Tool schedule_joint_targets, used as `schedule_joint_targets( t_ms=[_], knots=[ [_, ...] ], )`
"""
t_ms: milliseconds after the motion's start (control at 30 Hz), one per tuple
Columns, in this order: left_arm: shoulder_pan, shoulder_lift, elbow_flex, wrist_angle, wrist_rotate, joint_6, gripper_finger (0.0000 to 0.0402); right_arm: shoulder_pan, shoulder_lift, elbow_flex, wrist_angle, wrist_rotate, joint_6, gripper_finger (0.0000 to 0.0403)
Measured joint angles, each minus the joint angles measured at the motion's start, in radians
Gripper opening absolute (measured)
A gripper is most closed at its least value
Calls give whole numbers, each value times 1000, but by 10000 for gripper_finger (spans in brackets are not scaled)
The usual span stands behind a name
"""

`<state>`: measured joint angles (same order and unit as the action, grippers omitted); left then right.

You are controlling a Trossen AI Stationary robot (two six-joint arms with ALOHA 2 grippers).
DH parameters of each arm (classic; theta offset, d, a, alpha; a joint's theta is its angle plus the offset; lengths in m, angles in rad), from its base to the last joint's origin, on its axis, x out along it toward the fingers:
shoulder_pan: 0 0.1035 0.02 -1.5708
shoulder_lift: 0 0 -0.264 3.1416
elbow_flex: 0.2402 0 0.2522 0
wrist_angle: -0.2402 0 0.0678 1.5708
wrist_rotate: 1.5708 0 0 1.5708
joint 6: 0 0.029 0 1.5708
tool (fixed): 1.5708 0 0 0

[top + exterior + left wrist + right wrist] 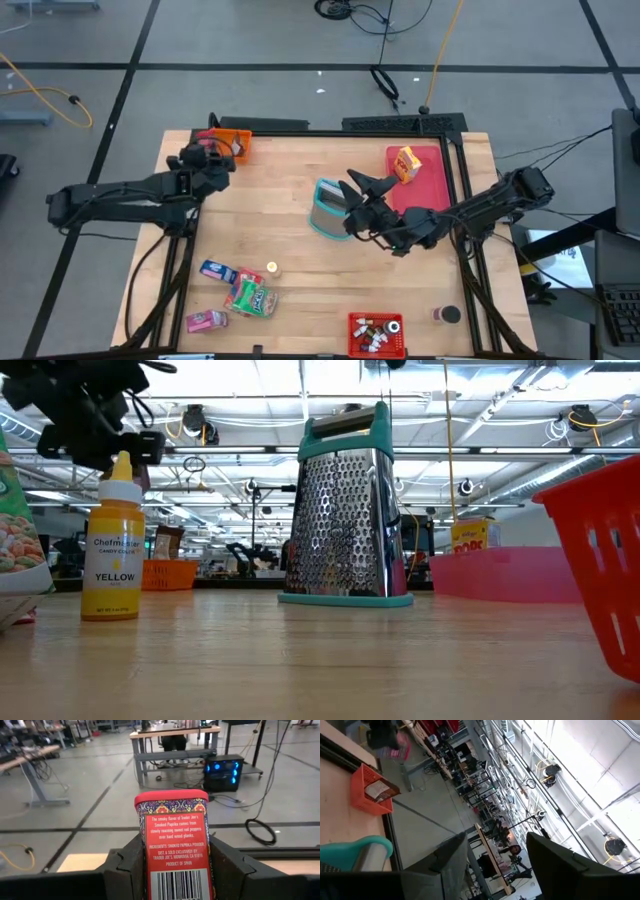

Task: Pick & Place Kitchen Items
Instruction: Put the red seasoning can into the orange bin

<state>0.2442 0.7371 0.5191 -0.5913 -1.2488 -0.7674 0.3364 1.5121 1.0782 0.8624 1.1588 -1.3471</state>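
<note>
The wooden table point(300, 250) is seen from above with both dark arms reaching in; the flat pink tray point(425, 185) lies at its far right, and an orange-yellow box point(405, 163) is stood on it; an orange bin point(236, 144) is set at the far left corner, and a red bin point(377, 335) holding tiny white bottles point(374, 338) is placed at the near edge.

A metal box grater point(345, 510) with teal handle and base is stood upright near the table's middle, just left of the pink tray; the right gripper point(362, 190) is held right next to it, its fingers point(451, 860) spread apart with nothing between them; whether the grater is touched cannot be told.

The left gripper point(205, 157) is raised just beside the orange bin; its fingers point(125, 865) are closed on a red paprika tin point(175, 847), which is held upright between them above the table's far edge.

Near the front left, the snack packets are gathered: a blue packet point(217, 270), a green packet point(252, 298) and a pink packet point(206, 320), lying close together; a small yellow bottle point(112, 545) is stood upright just beside them; a dark-lidded canister point(447, 315) is stood alone at the near right, beside the red bin.
</note>
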Motion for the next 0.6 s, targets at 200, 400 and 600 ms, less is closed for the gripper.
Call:
schedule_joint_targets(
  t_ms=[200,400,600],
  knots=[
    [135,12,-69,286,85,269,158,11,-33,1,-2,14,9,196],
    [311,20,-118,470,267,393,158,19,-38,1,-4,19,24,196],
    [411,93,-172,668,393,495,158,19,-38,1,-15,20,26,196]
  ],
)
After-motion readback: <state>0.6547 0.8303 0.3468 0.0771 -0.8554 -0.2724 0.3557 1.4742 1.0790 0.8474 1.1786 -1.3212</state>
